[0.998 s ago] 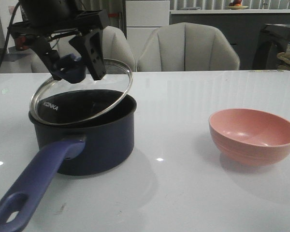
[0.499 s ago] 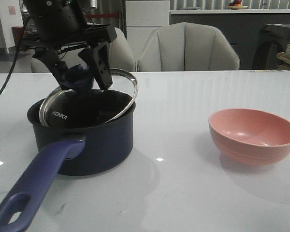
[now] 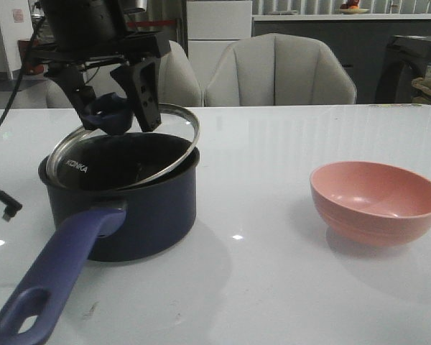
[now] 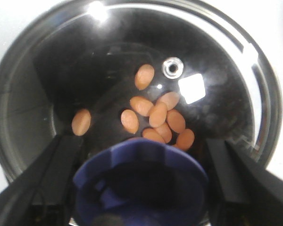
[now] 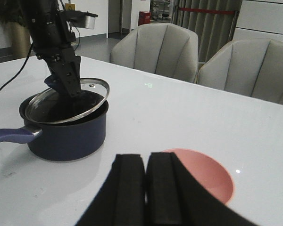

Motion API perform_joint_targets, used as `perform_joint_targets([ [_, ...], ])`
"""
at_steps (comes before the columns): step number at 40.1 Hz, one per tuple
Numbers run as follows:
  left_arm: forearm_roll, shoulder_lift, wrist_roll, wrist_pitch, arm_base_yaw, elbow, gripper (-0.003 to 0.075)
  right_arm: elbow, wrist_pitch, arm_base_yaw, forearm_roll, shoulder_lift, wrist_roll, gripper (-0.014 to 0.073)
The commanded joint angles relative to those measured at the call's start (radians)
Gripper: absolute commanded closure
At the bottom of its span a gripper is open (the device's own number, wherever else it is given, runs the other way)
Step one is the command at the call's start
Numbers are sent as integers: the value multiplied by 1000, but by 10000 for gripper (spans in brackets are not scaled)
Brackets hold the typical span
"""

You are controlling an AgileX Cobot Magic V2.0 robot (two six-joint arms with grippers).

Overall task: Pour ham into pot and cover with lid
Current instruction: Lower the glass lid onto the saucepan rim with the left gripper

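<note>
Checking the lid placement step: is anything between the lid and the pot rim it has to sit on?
Nothing visible. The left gripper holds the lid by its knob, tilted over the pot. Only the ham lies inside, below the rim.

- A glossy white surface [image 3: 273, 287] is seen.
- A dark navy round pot [image 3: 129, 208] with a long purple-blue handle is set on its left part.
- A pink round bowl [image 3: 377, 201] is set well apart, on the right.
</note>
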Motion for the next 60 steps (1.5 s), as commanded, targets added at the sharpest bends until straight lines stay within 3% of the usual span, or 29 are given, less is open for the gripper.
perform_joint_targets([
  [1,-6,-24,-1,39,-4,-33,604,-26,-61,2,17,10,-6,436],
  [6,-9,-10,-1,45,-4,-33,582,-26,-61,2,17,10,-6,436],
  [14,-9,-6,-1,69,-4,-40,423,-26,-61,2,17,10,-6,436],
  [18,-5,-6,-1,95,-4,-58,382,-26,-61,2,17,10,-6,436],
  [30,51,-6,-1,121,-4,-78,367,-26,-61,2,17,10,-6,436],
  [44,70,-6,24,121,-4,-78,256,-26,-61,2,17,10,-6,436],
  [60,107,-20,24,121,-4,-78,246,-26,-61,2,17,10,-6,436],
])
